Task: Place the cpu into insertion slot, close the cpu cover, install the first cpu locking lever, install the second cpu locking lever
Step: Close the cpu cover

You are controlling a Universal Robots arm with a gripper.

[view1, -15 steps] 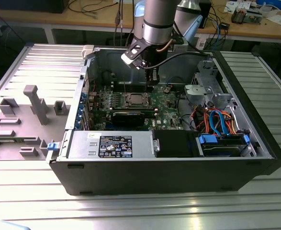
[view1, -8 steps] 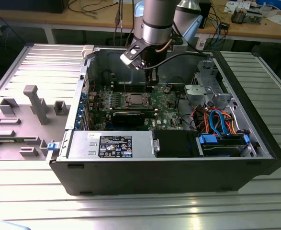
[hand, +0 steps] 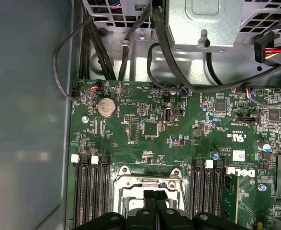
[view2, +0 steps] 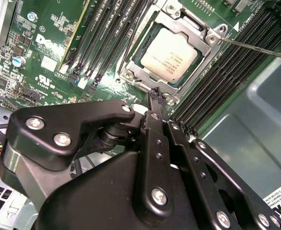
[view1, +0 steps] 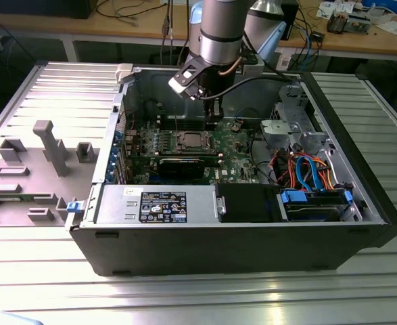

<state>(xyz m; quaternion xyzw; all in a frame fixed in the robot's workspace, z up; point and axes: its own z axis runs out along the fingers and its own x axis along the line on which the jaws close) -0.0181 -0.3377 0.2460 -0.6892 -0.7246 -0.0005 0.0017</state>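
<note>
The cpu [view2: 169,52], a silver-grey square chip, lies in the insertion slot [view1: 189,141] on the green board inside the open computer case. The cpu cover [view2: 197,22], a silver frame, lies flat around the chip. A thin metal locking lever [view2: 255,49] sticks out from one socket corner over the memory slots. My gripper [view2: 158,96] hovers just beside the socket's edge with its black fingers together and nothing between them. In the first wrist view the gripper [hand: 154,194] tips sit over the socket frame [hand: 130,175]. In the exterior view the gripper [view1: 212,115] hangs just behind the socket.
Black memory slots [view2: 226,76] flank the socket on both sides. A long black graphics card [view1: 184,164], a power supply [view1: 157,203] and a drive bay with blue parts [view1: 313,203] fill the case front. Cables [hand: 130,43] run near the case wall. A grey fixture tray [view1: 42,156] lies at the exterior view's left.
</note>
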